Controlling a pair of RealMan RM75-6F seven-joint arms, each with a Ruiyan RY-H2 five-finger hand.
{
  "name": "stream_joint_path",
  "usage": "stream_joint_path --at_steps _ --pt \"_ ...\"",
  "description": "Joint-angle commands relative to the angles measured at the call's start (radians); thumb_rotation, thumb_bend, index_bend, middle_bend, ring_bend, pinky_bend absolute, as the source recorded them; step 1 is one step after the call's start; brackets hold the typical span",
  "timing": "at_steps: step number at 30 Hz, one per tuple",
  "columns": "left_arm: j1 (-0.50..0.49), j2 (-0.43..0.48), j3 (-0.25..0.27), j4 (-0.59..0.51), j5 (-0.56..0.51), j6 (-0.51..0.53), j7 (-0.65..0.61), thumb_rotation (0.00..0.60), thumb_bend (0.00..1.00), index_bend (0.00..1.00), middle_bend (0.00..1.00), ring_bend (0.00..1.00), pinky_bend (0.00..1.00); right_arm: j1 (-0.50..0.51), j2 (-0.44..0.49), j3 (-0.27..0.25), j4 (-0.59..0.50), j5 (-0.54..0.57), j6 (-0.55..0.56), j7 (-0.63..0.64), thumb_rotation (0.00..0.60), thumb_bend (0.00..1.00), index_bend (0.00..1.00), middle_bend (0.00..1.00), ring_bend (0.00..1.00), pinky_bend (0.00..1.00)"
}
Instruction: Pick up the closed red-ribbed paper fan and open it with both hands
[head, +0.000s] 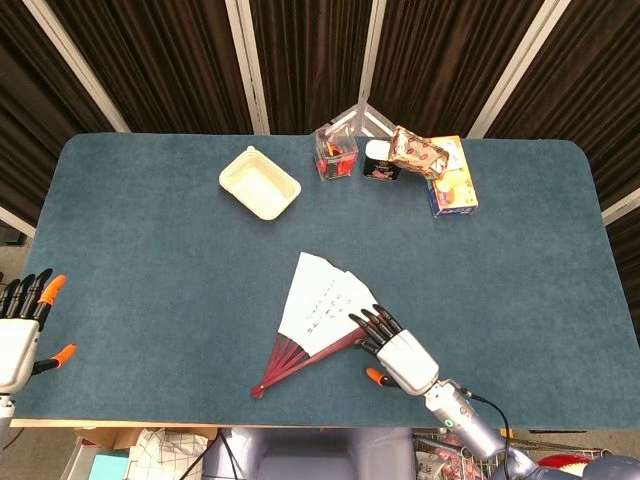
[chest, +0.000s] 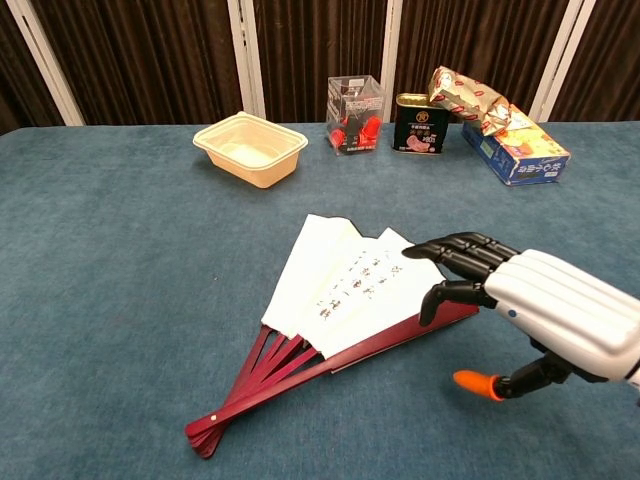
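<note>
Your right hand sits at lower right of the chest view, fingers extended and slightly spread over the outer edge of the fan, holding nothing; you cannot tell whether the fingertips touch the paper. Its thumb hangs apart, below the palm. The fan lies partly spread on the blue table at lower centre of the head view, red ribs pointing toward the lower left. Your left hand rests at the far left edge of the head view, fingers straight, apart and empty.
</note>
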Motion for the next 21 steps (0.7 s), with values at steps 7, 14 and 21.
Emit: stream_joint_path --at_steps 7,14,21 --pt "0.0 0.0 -0.004 0.0 -0.009 -0.002 0.001 0.6 0.0 0.0 0.0 0.0 0.0 0.019 -0.048 -0.01 0.033 0.001 -0.005 0.009 0.6 0.29 0.37 0.1 0.0 0.0" --pt "0.0 -0.001 -0.004 0.001 -0.01 -0.001 0.003 0.6 0.0 0.0 0.0 0.0 0.0 0.033 -0.079 -0.019 0.067 0.004 -0.013 0.022 0.6 0.29 0.37 0.1 0.0 0.0" --pt "-0.001 -0.002 -0.006 0.001 -0.014 -0.004 0.003 0.6 0.0 0.0 0.0 0.0 0.0 0.051 -0.128 -0.021 0.095 0.007 -0.018 0.03 0.6 0.29 0.37 0.09 0.0 0.0"
